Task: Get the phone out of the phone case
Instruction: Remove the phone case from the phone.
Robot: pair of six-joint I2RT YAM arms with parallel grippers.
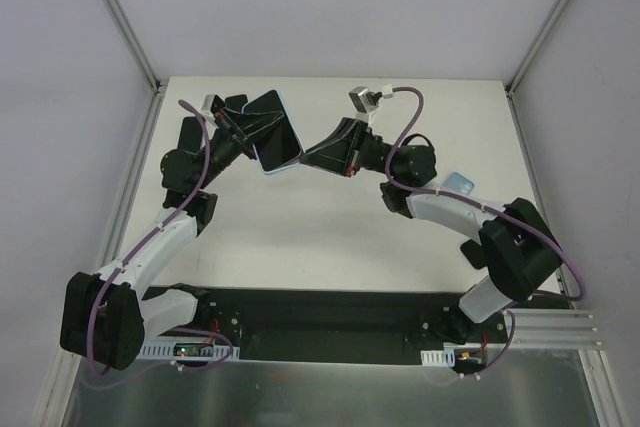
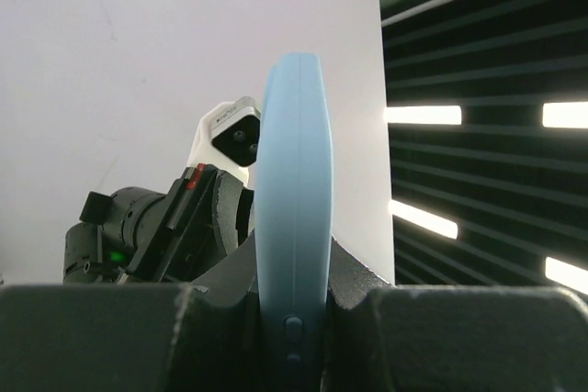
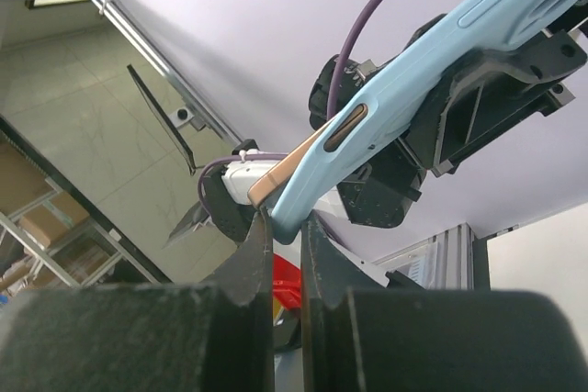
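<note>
So the phone (image 1: 278, 127) is sitting in its light blue phone case (image 2: 292, 208), and the whole thing is held up in the air over the far half of the desk (image 1: 330, 237), not resting on anything. Screen side faces roughly up toward the top camera.

The left gripper (image 2: 292, 268) is clamped across the thickness of the phone case along one long side. From its wrist cam you're looking at the case dead edge-on. The right gripper (image 3: 285, 231) is pinched tight on the lip of the case at one end corner. Right there a strip of the phone's rose-gold edge (image 3: 303, 155) shows outside the blue, so I'd say that corner has started to pop.

What matters next, I think: the phone's long axis runs up and away from the right gripper toward the left one, so the peel wants to travel along that axis. The right arm is the one at the free corner.

Count: one phone in its case held up, three dark phone-like slabs on the desk, two grippers, both busy. There's also one small pale blue thing (image 1: 460, 184) on the desk by the right arm, and I can't tell what it is.
</note>
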